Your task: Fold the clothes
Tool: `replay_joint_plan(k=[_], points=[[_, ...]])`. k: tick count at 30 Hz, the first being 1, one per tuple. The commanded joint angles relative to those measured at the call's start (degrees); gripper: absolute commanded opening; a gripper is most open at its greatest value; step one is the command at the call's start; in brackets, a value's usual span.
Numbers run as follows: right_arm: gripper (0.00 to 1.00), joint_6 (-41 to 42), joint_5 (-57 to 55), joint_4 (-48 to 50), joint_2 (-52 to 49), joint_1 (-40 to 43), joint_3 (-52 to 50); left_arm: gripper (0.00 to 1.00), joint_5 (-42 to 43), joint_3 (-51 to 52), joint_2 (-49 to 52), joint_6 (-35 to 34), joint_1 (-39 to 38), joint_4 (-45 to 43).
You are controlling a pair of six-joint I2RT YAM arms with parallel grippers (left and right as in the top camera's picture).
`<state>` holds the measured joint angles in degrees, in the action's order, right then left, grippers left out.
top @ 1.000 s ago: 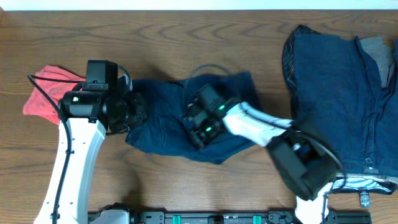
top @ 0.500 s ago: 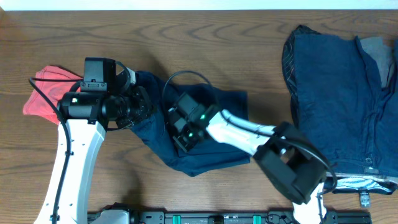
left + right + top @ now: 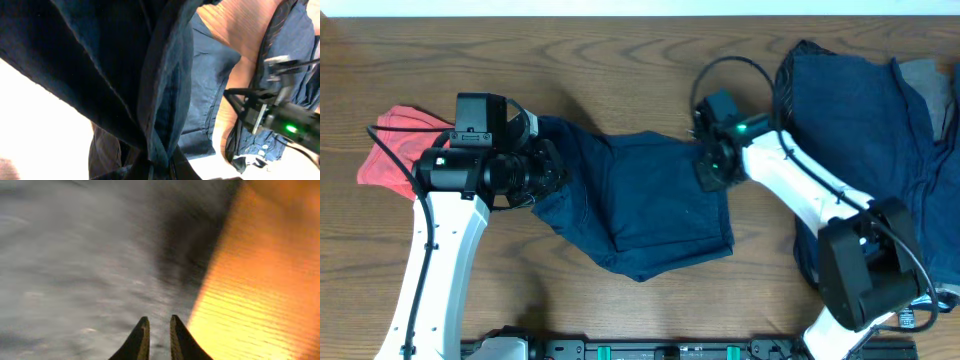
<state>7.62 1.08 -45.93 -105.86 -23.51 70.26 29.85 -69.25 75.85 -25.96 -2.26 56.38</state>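
Observation:
A dark navy garment (image 3: 650, 215) lies spread in the middle of the table. My left gripper (image 3: 546, 172) is shut on its left edge; in the left wrist view the fabric (image 3: 125, 65) bunches into the jaws (image 3: 156, 167) and hangs close over the lens. My right gripper (image 3: 710, 166) is at the garment's upper right corner. In the blurred right wrist view its fingers (image 3: 141, 337) stand almost together over the cloth (image 3: 75, 255), with nothing visibly between them. A salmon-red garment (image 3: 388, 152) lies at the far left. A large navy pile (image 3: 865, 150) lies at the right.
Bare wood (image 3: 620, 60) runs along the back of the table. The right arm's body (image 3: 860, 270) reaches over the front right, partly over the navy pile. A small label (image 3: 906, 318) shows at the front right edge.
My right gripper has swept from the garment's middle to its upper right corner, and the cloth now lies flatter and wider. My left gripper has held its place on the left edge.

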Motion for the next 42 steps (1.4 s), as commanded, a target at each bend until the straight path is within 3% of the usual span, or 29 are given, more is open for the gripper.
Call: replay_joint_plan(k=[1, 10, 22, 28, 29, 31, 32, 35, 38, 42], points=[[0.13, -0.61, 1.60, 2.80, -1.29, 1.81, -5.29, 0.06, 0.76, -1.16, -0.85, -0.74, 0.09, -0.15], [0.13, -0.37, 6.54, 11.54, -1.29, 0.48, -13.27, 0.06, 0.83, -1.11, -0.66, -2.95, -3.23, -1.92], [0.13, 2.67, 6.88, 12.94, -1.29, -3.15, -13.86, 0.06, -2.14, -1.05, 3.76, -13.90, -19.23, -15.45], [0.13, 3.10, 6.88, 12.83, -1.29, -4.00, -13.86, 0.06, -4.17, -1.05, 10.19, -15.34, -26.27, -19.04], [0.13, 3.10, 6.88, 12.76, -1.29, -4.00, -13.86, 0.10, -4.17, -1.05, 11.15, -15.34, -27.02, -19.47], [0.17, 3.08, 6.88, 12.50, -1.29, -4.00, -13.84, 0.50, -3.63, -1.05, 12.33, -15.34, -28.00, -19.96], [0.21, 3.10, 6.88, 12.28, -1.29, -4.00, -13.84, 0.54, -2.56, -1.05, 12.55, -15.32, -28.22, -20.26], [0.29, 3.08, 6.73, 11.65, -1.27, -3.74, -13.73, 0.54, 0.61, -1.07, 11.93, -14.97, -28.04, -21.94], [0.29, 3.10, 5.53, 7.96, -0.59, -2.67, -11.98, 0.54, 0.57, -1.07, 9.94, -12.46, -26.25, -22.99], [0.29, 6.75, -4.76, -0.57, 2.51, 0.63, -6.23, 0.54, -4.96, -1.07, 7.15, -11.15, -21.44, -23.06]])
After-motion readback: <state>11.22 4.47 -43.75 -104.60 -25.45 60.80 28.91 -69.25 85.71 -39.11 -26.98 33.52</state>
